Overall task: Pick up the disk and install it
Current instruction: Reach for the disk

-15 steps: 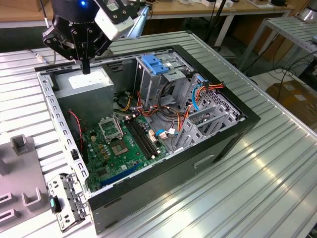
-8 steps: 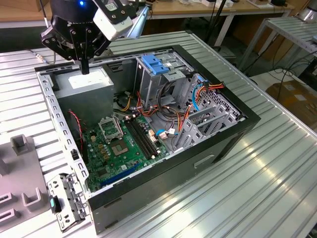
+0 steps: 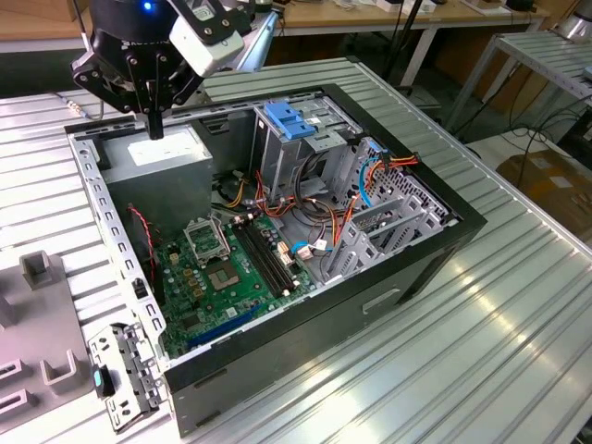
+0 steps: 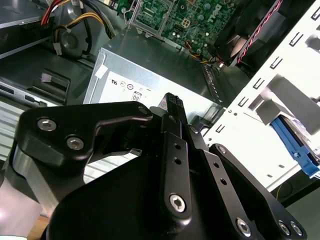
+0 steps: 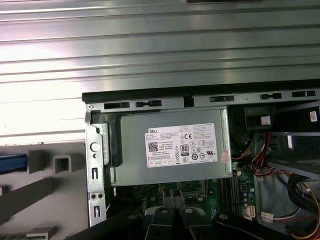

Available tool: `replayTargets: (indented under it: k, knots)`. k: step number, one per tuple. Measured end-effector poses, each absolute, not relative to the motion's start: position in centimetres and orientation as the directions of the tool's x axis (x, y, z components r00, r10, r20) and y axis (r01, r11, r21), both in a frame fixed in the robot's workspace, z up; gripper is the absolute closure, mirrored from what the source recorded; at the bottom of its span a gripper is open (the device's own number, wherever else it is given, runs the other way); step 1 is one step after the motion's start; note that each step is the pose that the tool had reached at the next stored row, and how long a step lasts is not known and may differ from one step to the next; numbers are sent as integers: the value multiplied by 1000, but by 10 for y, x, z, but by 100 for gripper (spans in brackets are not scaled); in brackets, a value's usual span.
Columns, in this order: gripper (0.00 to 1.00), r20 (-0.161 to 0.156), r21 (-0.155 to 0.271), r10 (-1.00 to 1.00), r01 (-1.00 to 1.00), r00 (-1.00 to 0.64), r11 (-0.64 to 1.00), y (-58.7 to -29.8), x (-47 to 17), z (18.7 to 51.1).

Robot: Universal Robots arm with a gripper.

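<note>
Part of the disk (image 4: 295,147) is seen in the second wrist view as a blue carrier edge. It lies outside the computer case (image 3: 388,287), beyond the perforated white frame wall (image 4: 290,60) that stands between it and the claw (image 4: 173,102). In the first wrist view a blue strip of the disk (image 5: 11,163) is seen on the grey fixture (image 5: 70,205) beside the case, well apart from the claw. The claw (image 3: 154,122) is closed, its fingers pressed together with nothing gripped between them. It is poised over the grey power supply (image 5: 170,145), whose white sticker lies beneath it; whether the tips touch the metal cannot be told. Past the power supply, farther from the claw, the green motherboard (image 3: 222,268) is laid flat in the case. Beyond that again, a metal drive cage (image 3: 305,157) topped by a light-blue latch plate (image 3: 285,120) is seen. The case is set on a ribbed metal surface (image 3: 481,351).
</note>
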State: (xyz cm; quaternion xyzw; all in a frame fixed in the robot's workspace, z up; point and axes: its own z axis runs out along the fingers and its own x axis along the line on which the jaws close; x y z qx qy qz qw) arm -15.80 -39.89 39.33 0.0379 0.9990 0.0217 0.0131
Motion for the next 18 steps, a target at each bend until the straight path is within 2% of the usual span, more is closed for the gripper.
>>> replayTargets:
  k: [18]
  knots:
    - [89, -24, 44, 76, 75, -997, 996, -399, -166, 393]
